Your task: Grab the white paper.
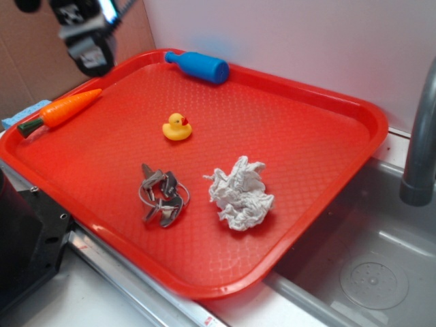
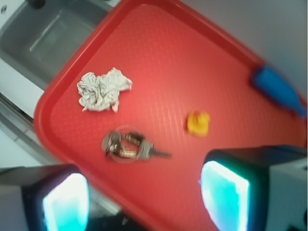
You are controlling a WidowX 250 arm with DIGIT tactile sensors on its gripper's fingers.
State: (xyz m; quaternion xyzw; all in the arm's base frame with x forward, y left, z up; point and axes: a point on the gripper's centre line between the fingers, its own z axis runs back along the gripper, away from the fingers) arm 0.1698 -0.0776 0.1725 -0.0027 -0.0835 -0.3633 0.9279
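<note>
A: Where is the white paper (image 1: 240,193)?

B: On the red tray (image 1: 327,102), lying toward the tray's near right edge, the side that hangs over the steel sink (image 1: 381,272). It is a crumpled wad with wrinkled folds, resting flat on the tray floor with nothing touching it.

A: What sits closest to it?

B: The silver key bunch (image 1: 162,195), just beside it toward the near left edge, with a strip of bare tray between them. The yellow duck (image 1: 177,127) stands further in, near the tray's middle, apart from both.

A: And the rest?

B: A toy carrot (image 1: 61,110) lies along the left edge, its green end toward the near corner. A blue bottle (image 1: 198,66) lies on its side against the far edge. Both are well apart from the paper.

A: The pincer (image 2: 144,192)?

B: High above the far left corner of the tray, well apart from the paper. In the wrist view its two fingers (image 2: 65,202) stand wide apart at the bottom of the picture, with tray showing between them and nothing in their grip. That view is somewhat blurred, yet paper, keys and duck are all plain, the paper nearest the tray's rounded corner by the sink.

A: In the exterior view?

B: The arm's head (image 1: 85,30) is dark and out of focus; the fingers cannot be made out there.
</note>
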